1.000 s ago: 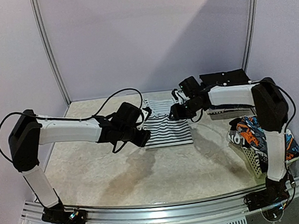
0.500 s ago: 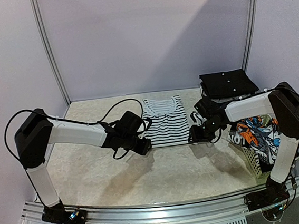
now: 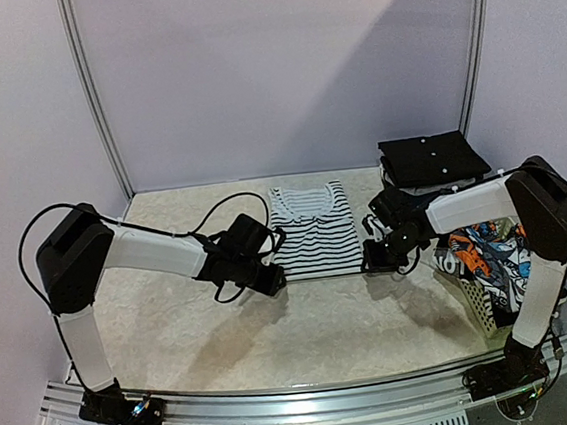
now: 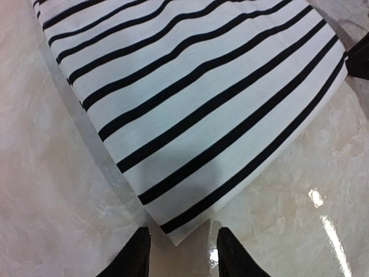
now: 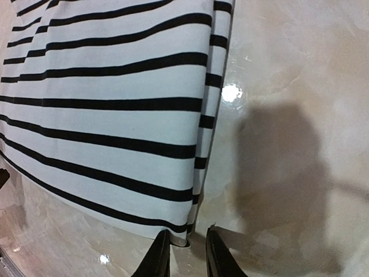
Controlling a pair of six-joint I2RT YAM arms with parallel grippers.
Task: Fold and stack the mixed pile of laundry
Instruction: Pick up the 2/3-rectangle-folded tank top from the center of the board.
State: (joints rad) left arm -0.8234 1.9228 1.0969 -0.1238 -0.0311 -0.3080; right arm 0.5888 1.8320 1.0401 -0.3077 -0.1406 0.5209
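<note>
A white shirt with thin black stripes (image 3: 314, 232) lies flat in the middle of the table, collar at the far end. My left gripper (image 3: 275, 282) sits low at its near left corner. In the left wrist view the shirt's corner (image 4: 173, 234) points into the gap of the left gripper (image 4: 183, 254), whose jaws stand apart without touching it. My right gripper (image 3: 369, 262) is at the near right corner. There the folded edge (image 5: 199, 173) ends between the narrowly parted jaws of the right gripper (image 5: 188, 254). An orange, blue and black print garment (image 3: 489, 258) spills from the basket.
A white lattice basket (image 3: 476, 304) stands at the right edge near the right arm's base. A folded black garment (image 3: 431, 158) lies at the back right corner. Walls close the table at the back and both sides.
Both grippers came down to the shirt's two near corners. The shirt still lies flat and full length.
</note>
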